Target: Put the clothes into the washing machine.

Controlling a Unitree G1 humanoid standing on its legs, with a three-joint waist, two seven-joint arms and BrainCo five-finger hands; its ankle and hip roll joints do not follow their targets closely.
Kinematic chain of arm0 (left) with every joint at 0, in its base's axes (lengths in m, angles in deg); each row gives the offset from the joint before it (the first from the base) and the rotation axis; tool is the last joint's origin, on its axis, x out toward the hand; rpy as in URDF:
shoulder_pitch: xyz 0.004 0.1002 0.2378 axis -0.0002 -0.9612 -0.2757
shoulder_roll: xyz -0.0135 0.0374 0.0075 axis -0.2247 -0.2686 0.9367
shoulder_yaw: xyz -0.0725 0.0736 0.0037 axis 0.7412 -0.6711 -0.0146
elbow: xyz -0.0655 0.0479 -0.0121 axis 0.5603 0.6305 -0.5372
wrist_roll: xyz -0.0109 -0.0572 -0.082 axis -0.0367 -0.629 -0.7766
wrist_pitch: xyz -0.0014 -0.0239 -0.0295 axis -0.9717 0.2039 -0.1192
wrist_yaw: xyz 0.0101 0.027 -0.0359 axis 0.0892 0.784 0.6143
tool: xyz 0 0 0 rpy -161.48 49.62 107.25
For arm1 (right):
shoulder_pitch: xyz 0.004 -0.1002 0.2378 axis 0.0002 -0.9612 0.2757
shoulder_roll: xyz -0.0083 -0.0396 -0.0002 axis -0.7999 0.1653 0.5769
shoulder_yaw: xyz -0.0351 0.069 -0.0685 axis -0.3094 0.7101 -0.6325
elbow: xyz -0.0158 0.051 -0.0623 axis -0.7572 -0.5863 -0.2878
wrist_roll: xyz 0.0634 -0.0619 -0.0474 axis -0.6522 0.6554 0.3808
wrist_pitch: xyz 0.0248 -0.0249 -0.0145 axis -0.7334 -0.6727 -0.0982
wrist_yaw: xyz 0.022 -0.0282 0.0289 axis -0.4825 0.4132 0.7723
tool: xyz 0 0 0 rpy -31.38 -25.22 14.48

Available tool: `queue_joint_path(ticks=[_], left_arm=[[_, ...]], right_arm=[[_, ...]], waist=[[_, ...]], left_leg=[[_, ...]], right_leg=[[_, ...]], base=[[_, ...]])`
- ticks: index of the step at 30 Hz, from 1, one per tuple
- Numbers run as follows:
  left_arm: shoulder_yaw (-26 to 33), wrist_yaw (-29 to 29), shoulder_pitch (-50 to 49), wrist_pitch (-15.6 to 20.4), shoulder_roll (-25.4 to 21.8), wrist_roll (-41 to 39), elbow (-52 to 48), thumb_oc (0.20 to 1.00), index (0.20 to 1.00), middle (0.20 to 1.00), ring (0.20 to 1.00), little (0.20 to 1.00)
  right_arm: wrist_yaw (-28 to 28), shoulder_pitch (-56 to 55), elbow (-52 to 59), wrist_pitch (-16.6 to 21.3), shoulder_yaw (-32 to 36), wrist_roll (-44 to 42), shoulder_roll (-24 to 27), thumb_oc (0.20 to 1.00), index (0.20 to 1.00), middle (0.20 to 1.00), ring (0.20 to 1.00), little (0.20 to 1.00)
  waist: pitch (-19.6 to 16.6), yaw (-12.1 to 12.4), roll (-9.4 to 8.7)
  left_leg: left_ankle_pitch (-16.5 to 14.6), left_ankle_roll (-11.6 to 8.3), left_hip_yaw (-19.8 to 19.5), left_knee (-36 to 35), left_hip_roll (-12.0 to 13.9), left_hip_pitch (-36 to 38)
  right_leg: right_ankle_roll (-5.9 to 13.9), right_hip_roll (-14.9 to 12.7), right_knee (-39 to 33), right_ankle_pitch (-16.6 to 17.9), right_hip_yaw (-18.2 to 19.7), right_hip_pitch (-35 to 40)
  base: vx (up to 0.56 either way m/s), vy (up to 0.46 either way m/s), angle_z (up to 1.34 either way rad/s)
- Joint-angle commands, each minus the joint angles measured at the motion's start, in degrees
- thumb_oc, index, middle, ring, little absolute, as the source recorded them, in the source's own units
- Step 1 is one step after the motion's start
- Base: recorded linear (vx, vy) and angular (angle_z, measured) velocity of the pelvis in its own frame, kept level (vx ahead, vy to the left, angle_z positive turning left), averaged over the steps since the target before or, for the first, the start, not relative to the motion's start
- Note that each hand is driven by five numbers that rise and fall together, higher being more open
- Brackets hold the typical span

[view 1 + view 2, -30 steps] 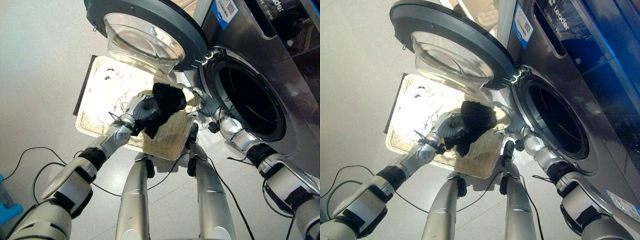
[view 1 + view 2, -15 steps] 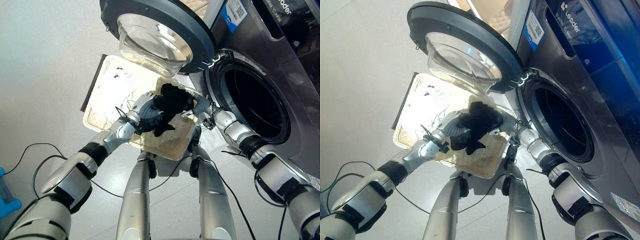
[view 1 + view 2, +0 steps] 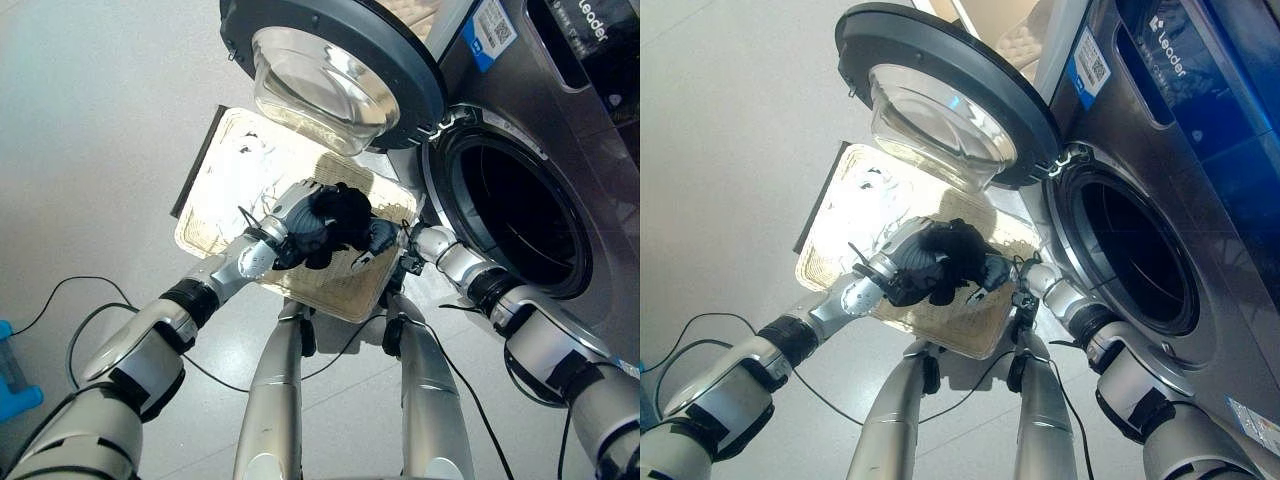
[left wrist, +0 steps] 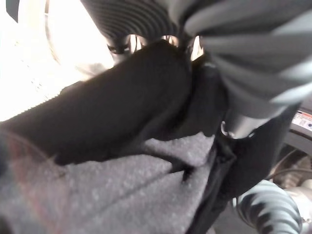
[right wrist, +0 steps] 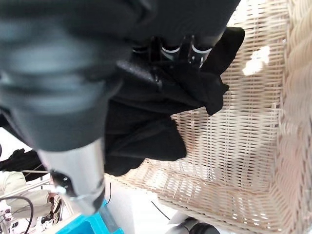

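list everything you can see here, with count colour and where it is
washing machine: one, dark grey, at the robot's right, drum empty
door: one, grey rim with clear bowl, swung open above the basket
basket: one, pale wicker, on the floor left of the machine
garment: one, black, bunched above the basket
blue object: one, at the far left edge
left robot hand: shut on the garment
right robot hand: open beside the garment, at its other side

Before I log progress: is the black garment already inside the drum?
No, the black garment is bunched between both hands over the wicker basket, outside the drum.
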Motion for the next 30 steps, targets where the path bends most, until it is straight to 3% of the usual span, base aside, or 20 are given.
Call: queue_joint_path(ticks=[1,7,11,13,14,16,19,21,23,30], left_arm=[[2.0,-0.1,3.1,3.4,2.3,-4.8,-7.0,0.200,0.200,0.200,0.200,0.200],[2.5,2.6,2.6,4.2,3.6,-7.3,-7.7,0.200,0.200,0.200,0.200,0.200],[2.7,5.3,2.2,4.6,5.2,-10.4,-8.9,0.200,0.200,0.200,0.200,0.200],[3.0,5.5,1.7,4.7,5.6,-10.9,-9.2,0.200,0.200,0.200,0.200,0.200],[3.6,5.9,1.3,4.6,6.2,-11.7,-9.7,0.200,0.200,0.200,0.200,0.200],[3.7,5.9,0.9,4.5,6.4,-11.8,-10.0,0.200,0.200,0.200,0.200,0.200],[5.1,6.6,-0.7,3.9,7.7,-13.4,-11.1,0.200,0.200,0.200,0.200,0.200],[5.5,7.0,-1.4,3.4,8.2,-14.1,-11.8,0.200,0.200,0.200,0.200,0.200],[5.8,7.6,-2.1,3.5,8.9,-14.6,-11.9,0.200,0.200,0.200,0.200,0.200],[6.7,10.8,-4.2,5.6,10.3,-20.0,-13.3,0.200,0.200,0.200,0.200,0.200]], right_arm=[[0.8,1.2,2.8,1.7,-1.0,-0.3,0.3,1.000,1.000,1.000,1.000,1.000],[-4.9,0.5,4.0,0.2,0.8,-1.7,-1.3,1.000,1.000,1.000,1.000,1.000],[-16.8,0.4,3.9,0.9,4.3,0.7,-2.6,1.000,1.000,1.000,1.000,1.000],[-19.5,0.2,4.0,0.6,4.8,2.1,-2.9,1.000,1.000,1.000,1.000,1.000],[-25.1,0.2,4.0,0.1,5.9,5.3,-3.0,1.000,1.000,1.000,1.000,1.000],[-26.4,0.0,4.2,0.1,6.3,6.1,-3.1,1.000,1.000,1.000,1.000,1.000],[-37.1,-0.3,5.5,-0.7,8.1,12.5,-3.0,1.000,1.000,1.000,1.000,1.000],[-39.5,-0.4,6.2,-1.0,9.0,13.8,-3.1,1.000,1.000,1.000,1.000,1.000],[-39.7,-0.4,6.3,-0.5,9.5,13.8,-3.4,1.000,1.000,1.000,1.000,1.000],[-31.5,-0.5,6.7,3.6,8.6,8.5,-3.6,1.000,1.000,1.000,1.000,1.000]], waist=[[-1.4,1.5,1.97],[-1.4,1.3,2.01],[-1.4,1.1,2.34],[-1.4,1.1,2.39],[-1.4,1.1,2.53],[-1.4,1.1,2.54],[-1.4,1.0,2.82],[-1.4,1.0,2.97],[-1.4,1.1,3.09],[-1.4,1.4,3.36]], left_leg=[[1.3,-4.60,-1.0,-4.1,-1.9,0.9],[1.2,-4.61,-1.1,-3.8,-2.1,0.8],[1.1,-4.54,-1.1,-3.6,-2.3,0.5],[0.8,-4.55,-1.1,-3.5,-2.4,0.7],[1.0,-4.49,-1.0,-3.7,-2.3,0.5],[0.8,-4.49,-1.0,-3.6,-2.3,0.7],[0.8,-4.31,-0.8,-3.7,-2.3,0.3],[0.7,-4.21,-0.8,-3.7,-2.2,0.2],[0.6,-4.15,-0.8,-3.7,-2.3,0.2],[0.3,-3.95,-1.4,-3.6,-2.7,0.4]], right_leg=[[6.46,-0.7,6.8,-6.3,-1.9,0.0],[6.36,-0.5,6.6,-6.3,-1.7,0.0],[6.35,-0.5,6.7,-6.3,-1.6,-0.2],[6.42,-0.5,6.9,-6.5,-1.6,0.0],[6.46,-0.5,6.8,-6.3,-1.6,-0.3],[6.50,-0.4,6.9,-6.5,-1.5,-0.1],[6.69,-0.5,7.2,-6.3,-1.4,-0.7],[6.82,-0.5,7.4,-6.3,-1.3,-1.0],[6.93,-0.5,7.4,-6.3,-1.3,-1.0],[7.04,-0.6,7.5,-6.4,-0.9,-0.9]], base=[[0.00,0.000,0.00],[0.00,0.000,0.00],[0.00,0.000,0.00],[0.00,0.000,0.00],[0.00,0.000,0.00],[0.00,0.000,0.00],[0.00,0.000,0.00],[0.00,0.000,0.00],[0.00,0.000,0.00],[0.00,0.000,0.00]])
